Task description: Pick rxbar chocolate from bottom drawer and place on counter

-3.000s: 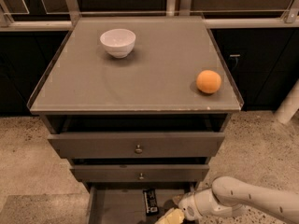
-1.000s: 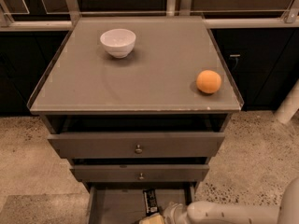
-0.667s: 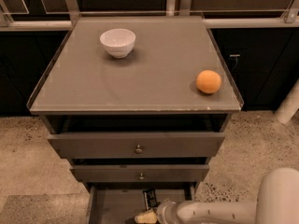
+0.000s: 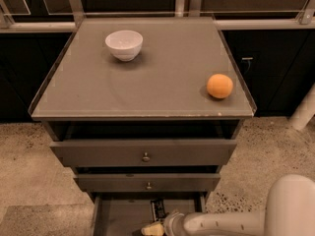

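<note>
Camera view: the rxbar chocolate [image 4: 158,209] lies flat on the floor of the bottom drawer [image 4: 120,215], towards the back and right of centre, its white lettering facing up. The gripper [image 4: 152,229] sits low in that drawer, just in front of the bar, at the picture's lower edge. Whether it grips anything cannot be told from here. The white arm [image 4: 221,223] reaches in from the right.

The step in hand looks like the approach to the grasp. The bar is thin and lies flush, so the gripper should probably come down squarely over its narrow width and close on the long edges rather than scrape along the floor.

Room is tight. The front of the middle drawer [image 4: 148,185] overhangs just behind the bar, and the drawer's side walls close in on both sides, so the lift should likely come forward and out before rising. Above, the counter [image 4: 162,77] has broad bare space in its middle, between the white bowl [image 4: 124,44] at back left and the orange [image 4: 219,86] near the right rim.
</note>
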`<state>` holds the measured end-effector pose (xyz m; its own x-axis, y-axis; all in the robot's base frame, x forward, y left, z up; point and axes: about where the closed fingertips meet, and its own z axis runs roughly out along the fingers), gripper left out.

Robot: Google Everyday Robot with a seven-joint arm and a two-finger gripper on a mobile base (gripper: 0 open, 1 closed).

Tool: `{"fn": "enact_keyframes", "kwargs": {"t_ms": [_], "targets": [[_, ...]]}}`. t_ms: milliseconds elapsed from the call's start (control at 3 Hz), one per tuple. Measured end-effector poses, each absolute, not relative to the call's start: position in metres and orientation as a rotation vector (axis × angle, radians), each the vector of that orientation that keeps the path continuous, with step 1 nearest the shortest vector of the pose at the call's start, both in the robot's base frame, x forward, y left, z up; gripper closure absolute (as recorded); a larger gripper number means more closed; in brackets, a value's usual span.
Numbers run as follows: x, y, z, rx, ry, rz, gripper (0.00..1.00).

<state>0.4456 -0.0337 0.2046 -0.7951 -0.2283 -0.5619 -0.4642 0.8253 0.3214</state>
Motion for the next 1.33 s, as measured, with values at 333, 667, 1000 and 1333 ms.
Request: {"fn": "enact_keyframes", "kwargs": {"t_ms": [333,667,1000,1333], "targets": [[0.462,-0.024,0.189,-0.529,2.465,0.526,0.0],[0.473,-0.02,0.175,-0.533,2.447,0.434,0.0],[0.48,-0.017,0.162,-0.54,2.437,0.353,0.0],[0.483,-0.017,0.149,-0.547,2.442,0.301,0.0]]}}
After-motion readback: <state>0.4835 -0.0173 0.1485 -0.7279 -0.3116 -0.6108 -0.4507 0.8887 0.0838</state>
